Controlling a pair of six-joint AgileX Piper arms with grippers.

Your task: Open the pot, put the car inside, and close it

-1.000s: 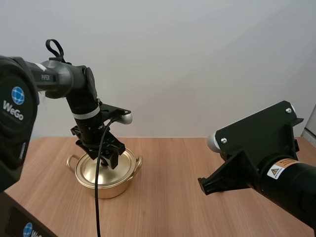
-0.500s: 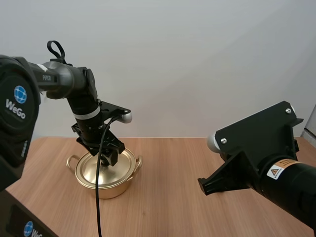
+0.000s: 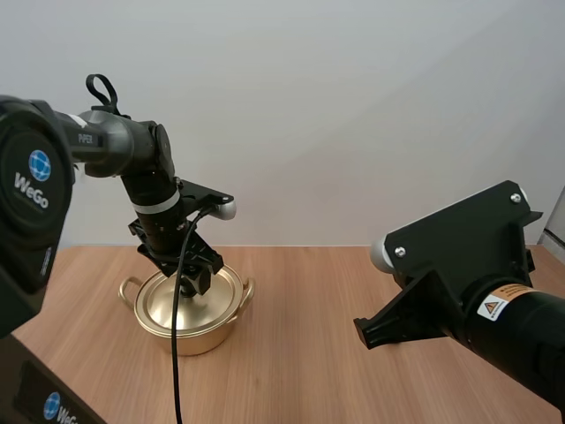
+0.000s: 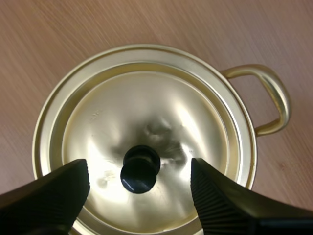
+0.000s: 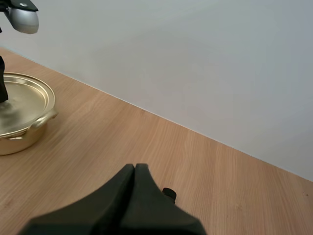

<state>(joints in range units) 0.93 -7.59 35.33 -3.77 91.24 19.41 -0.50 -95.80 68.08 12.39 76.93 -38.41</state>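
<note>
Your left gripper (image 3: pixel 192 284) is spread wide with the black knob (image 4: pixel 140 170) of the lid (image 4: pixel 146 110) between its fingers (image 4: pixel 49 196), untouched, pot (image 3: pixel 190 337) lidded right beneath; your right gripper (image 5: pixel 134 170) is pressed together, well apart from the pot.

A gold pot (image 3: pixel 192 334) stands on the left part of the wooden table (image 3: pixel 309 362). Its lid (image 3: pixel 163 305) is on, and there is a small loop handle at each side. The left arm (image 3: pixel 146 181) reaches down from the far left, and the left gripper (image 3: pixel 191 281) hangs close over the middle of the lid. The right arm (image 3: pixel 477 291) sits near at the right, well apart from the pot.
</note>
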